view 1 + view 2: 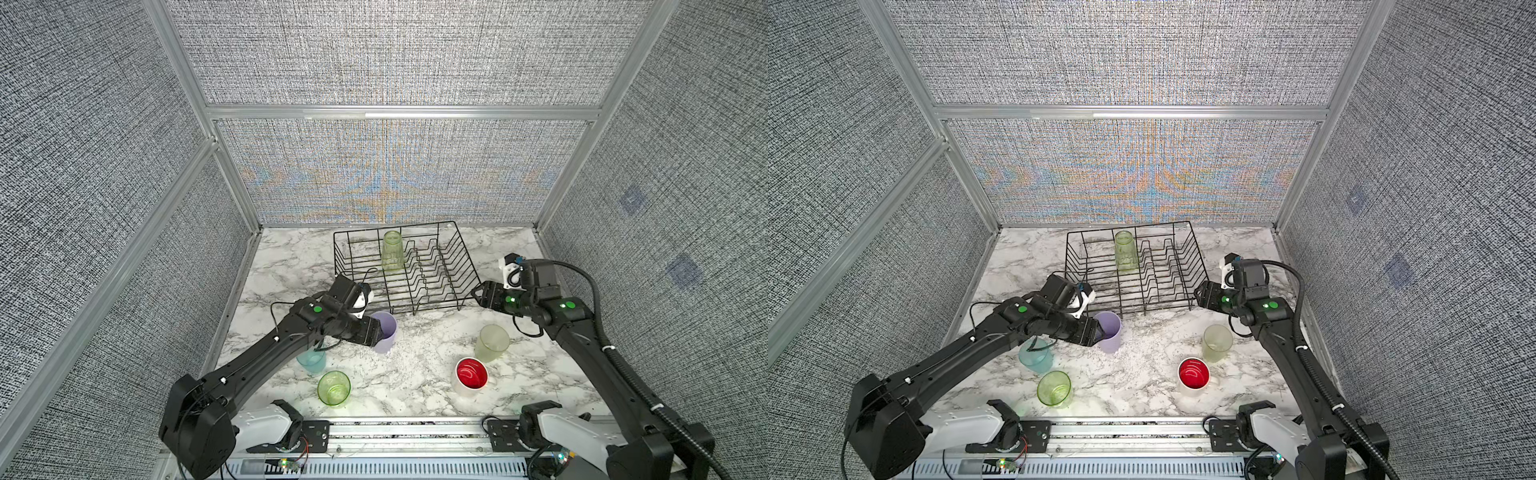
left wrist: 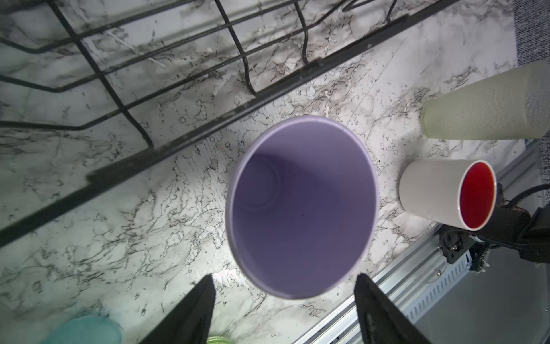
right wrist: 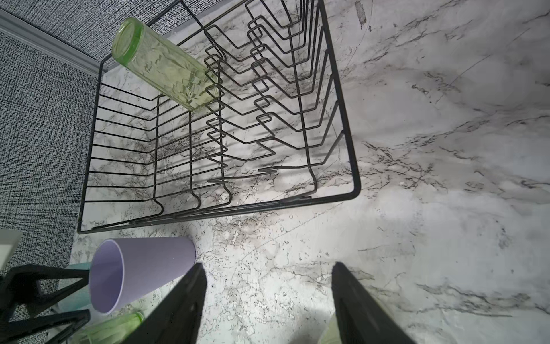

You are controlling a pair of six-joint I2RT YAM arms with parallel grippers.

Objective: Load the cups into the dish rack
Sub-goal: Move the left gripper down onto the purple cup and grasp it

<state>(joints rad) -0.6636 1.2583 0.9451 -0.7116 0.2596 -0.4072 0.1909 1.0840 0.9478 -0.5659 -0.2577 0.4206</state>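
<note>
Nearest me, at the table's 7 o'clock, the short clear green cup (image 1: 333,387) stands mouth up, and at 5 o'clock the white cup with the red inside (image 1: 471,376) does the same. A little farther, at 8 o'clock, the light blue cup (image 1: 311,362) is half hidden under my left arm, and the frosted yellow-green cup (image 1: 492,343) stands at 4 o'clock. My left gripper (image 2: 285,275) is at the lilac cup (image 1: 386,332), near the table's middle, at 6 o'clock from the near rim of the dish rack (image 1: 463,255). Its jaws are spread to either side of the cup's rim and have not clamped it. My right gripper (image 3: 268,264) hangs at 3 o'clock by the rack's near right corner, jaws apart with only the marble tabletop (image 1: 415,374) between them. Farthest, at 12 o'clock, the rack holds the tall green cup (image 1: 392,251), upside down in its left half beside the plate-slot wires.
</note>
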